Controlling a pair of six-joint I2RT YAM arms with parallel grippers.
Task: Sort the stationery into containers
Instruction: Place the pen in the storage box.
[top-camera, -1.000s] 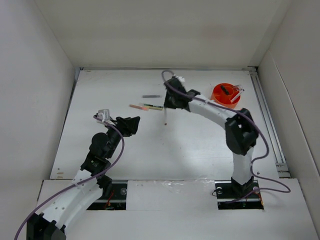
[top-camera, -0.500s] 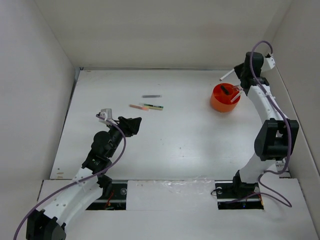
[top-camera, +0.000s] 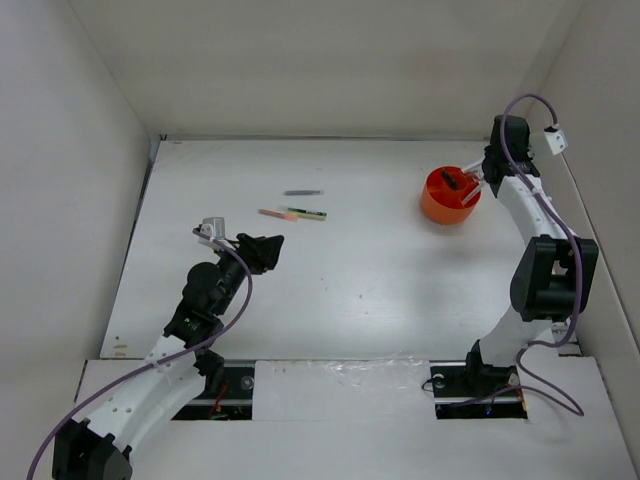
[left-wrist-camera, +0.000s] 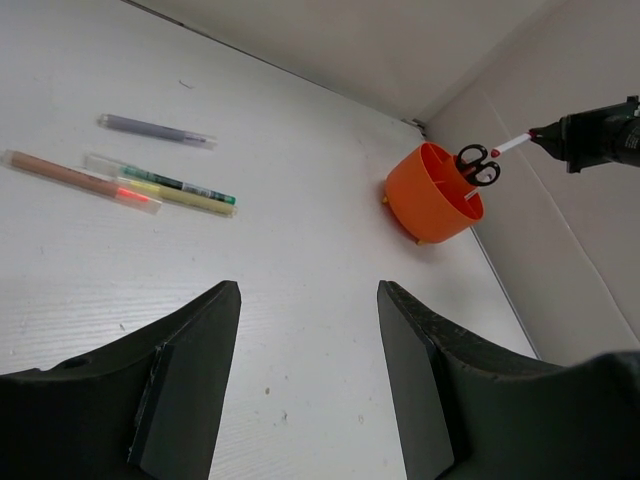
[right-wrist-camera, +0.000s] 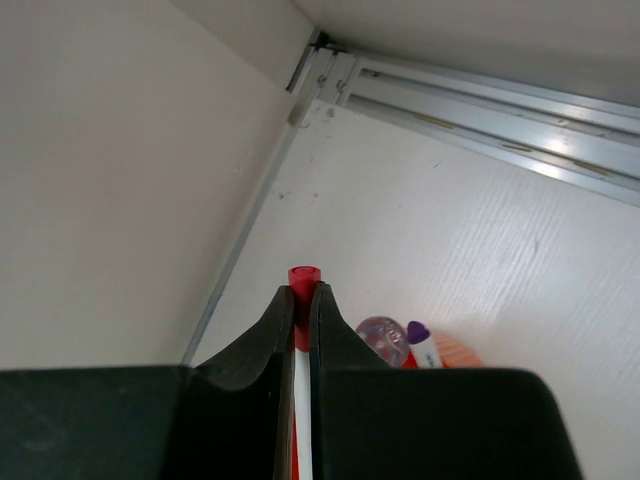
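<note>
Left arm (top-camera: 160, 380) and right arm (top-camera: 522, 203): white tubular links joined by black joint housings, each on a black base plate (top-camera: 478, 388). A purple cable (top-camera: 528, 97) loops along each arm. Small pale camera module (top-camera: 553, 139) at each wrist. Fingers (left-wrist-camera: 185, 390) matte black, wedge-shaped.

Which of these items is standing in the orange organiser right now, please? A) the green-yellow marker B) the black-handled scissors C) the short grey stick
B: the scissors poke their black handles out of the organiser, while the marker and the grey stick lie flat on the table.
</note>
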